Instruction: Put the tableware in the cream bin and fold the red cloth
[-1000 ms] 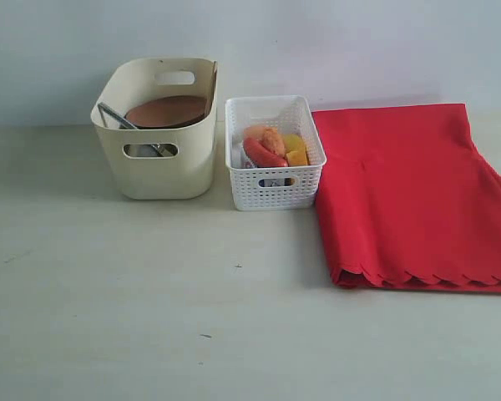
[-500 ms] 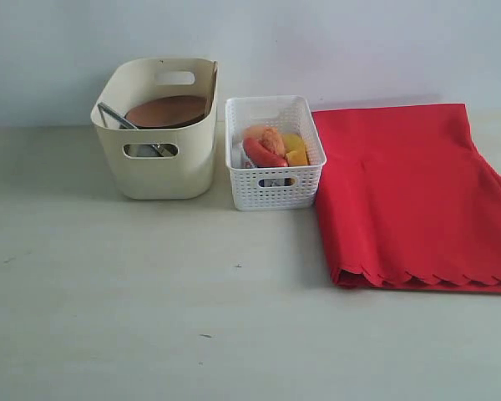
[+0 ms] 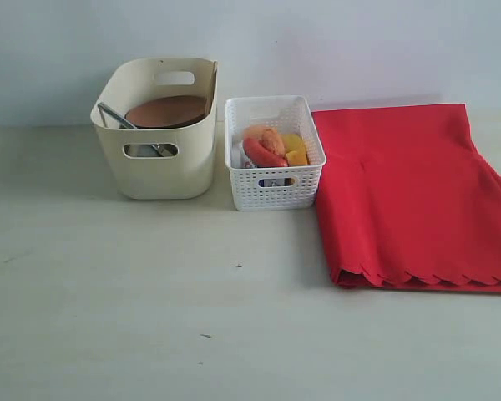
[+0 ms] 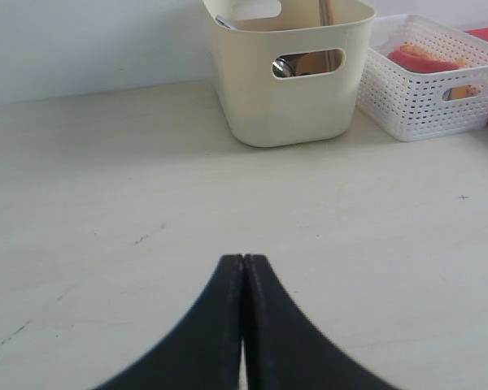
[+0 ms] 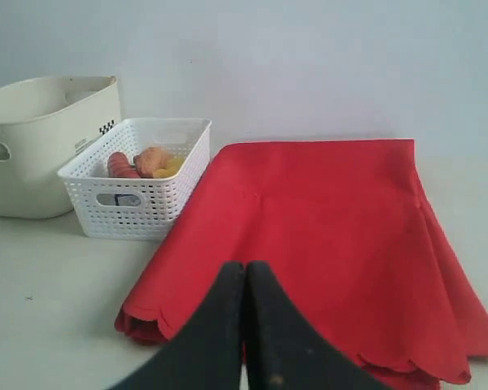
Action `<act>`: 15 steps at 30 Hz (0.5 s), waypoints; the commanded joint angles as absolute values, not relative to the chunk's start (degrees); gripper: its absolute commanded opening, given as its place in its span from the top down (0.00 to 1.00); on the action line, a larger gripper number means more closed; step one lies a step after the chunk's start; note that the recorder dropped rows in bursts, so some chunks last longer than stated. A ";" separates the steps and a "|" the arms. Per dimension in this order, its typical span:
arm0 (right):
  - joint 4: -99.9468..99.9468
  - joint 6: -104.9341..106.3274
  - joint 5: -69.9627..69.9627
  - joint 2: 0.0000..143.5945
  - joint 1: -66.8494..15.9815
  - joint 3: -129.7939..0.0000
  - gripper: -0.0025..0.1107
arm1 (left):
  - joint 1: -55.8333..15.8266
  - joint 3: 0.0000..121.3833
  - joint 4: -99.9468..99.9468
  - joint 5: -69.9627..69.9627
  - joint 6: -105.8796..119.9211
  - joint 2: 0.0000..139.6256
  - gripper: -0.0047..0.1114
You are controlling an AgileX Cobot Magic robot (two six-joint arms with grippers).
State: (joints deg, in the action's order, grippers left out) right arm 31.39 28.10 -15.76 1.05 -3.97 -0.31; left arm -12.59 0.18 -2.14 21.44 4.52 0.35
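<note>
The cream bin (image 3: 159, 134) stands at the back left and holds tableware: a round brown plate (image 3: 167, 110) leaning inside, a silver knife (image 3: 117, 115) beside it, and something steel behind the handle cut-out (image 4: 286, 67). The red cloth (image 3: 413, 192) lies folded on the right, its scalloped edge (image 3: 426, 280) toward the front. Neither arm shows in the exterior view. My left gripper (image 4: 244, 258) is shut and empty over bare table, well short of the cream bin (image 4: 289, 73). My right gripper (image 5: 245, 265) is shut and empty, in front of the red cloth (image 5: 325, 219).
A white lattice basket (image 3: 273, 150) with orange, red and yellow foods stands between the bin and the cloth, touching the cloth's corner. A pale wall rises just behind all three. The tabletop (image 3: 150, 292) spreads out pale in front of them.
</note>
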 commanded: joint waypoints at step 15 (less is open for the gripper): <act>-1.90 -7.40 -16.11 0.00 -4.06 0.00 0.98 | -12.44 0.00 -2.19 20.63 4.25 0.00 0.96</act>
